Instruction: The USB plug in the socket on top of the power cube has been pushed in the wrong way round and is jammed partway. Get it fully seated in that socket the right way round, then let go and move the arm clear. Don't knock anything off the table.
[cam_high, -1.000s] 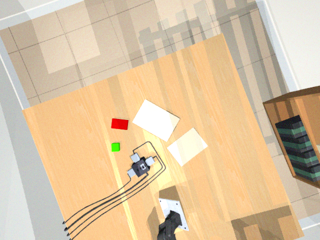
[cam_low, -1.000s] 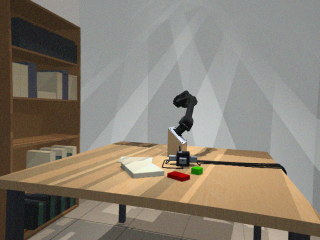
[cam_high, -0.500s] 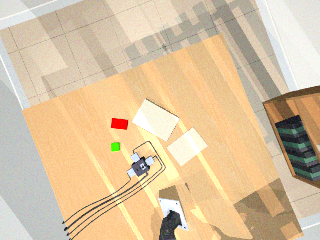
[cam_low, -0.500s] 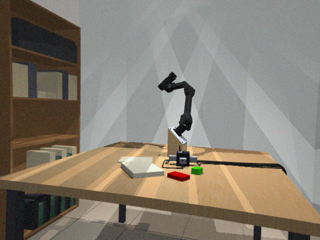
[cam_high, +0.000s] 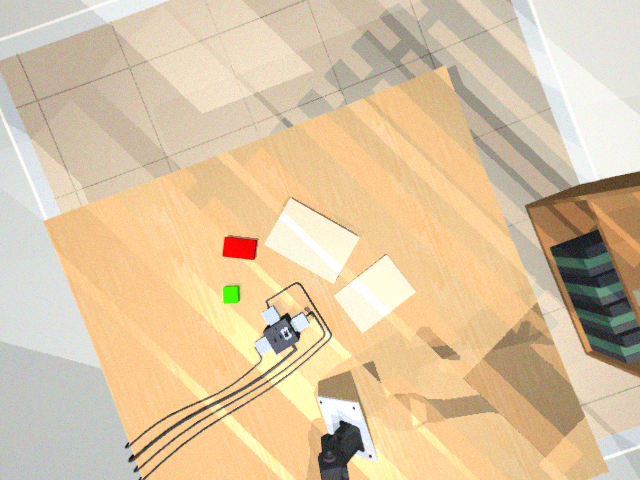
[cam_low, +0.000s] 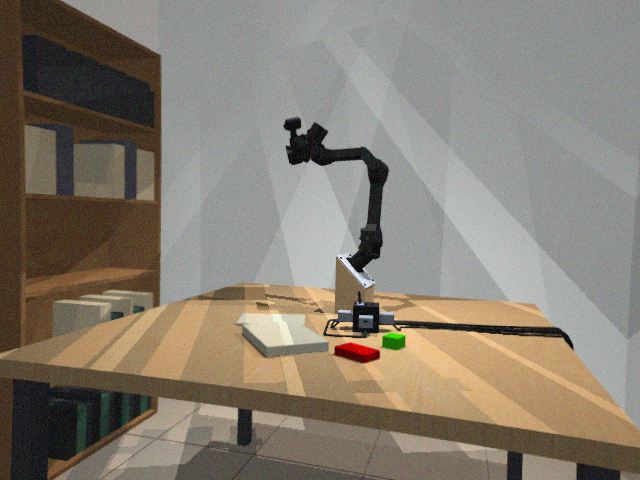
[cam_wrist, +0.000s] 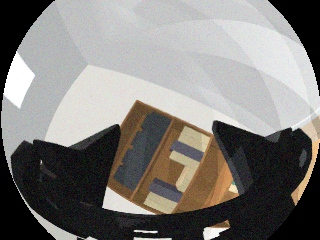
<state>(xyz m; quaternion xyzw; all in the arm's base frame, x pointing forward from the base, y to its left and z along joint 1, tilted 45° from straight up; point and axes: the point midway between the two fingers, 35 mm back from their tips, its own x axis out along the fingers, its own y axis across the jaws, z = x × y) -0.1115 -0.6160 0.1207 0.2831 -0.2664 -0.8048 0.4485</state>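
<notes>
While the black arm reaches high over the table, its claw stands wide open with nothing between the fingers, up near the centre of the exterior frame and well apart from everything on the tabletop. Through the gap between its two black fingers, the wrist view shows the wooden bookshelf, tilted across the lower middle of that frame. The dark power cube sits just below the middle of the top frame, with pale plugs at its sides. The USB plug is at the top of the cube, where a small dark piece sticks upright in the exterior view; how deep it sits and which way round it is are too small to tell. Dark cables run from the cube to the lower left of the top frame. Up and to the left of the cube there, a green block lies below a red block. Two pale flat slabs, one larger and one smaller, lie near the centre of the top frame.
</notes>
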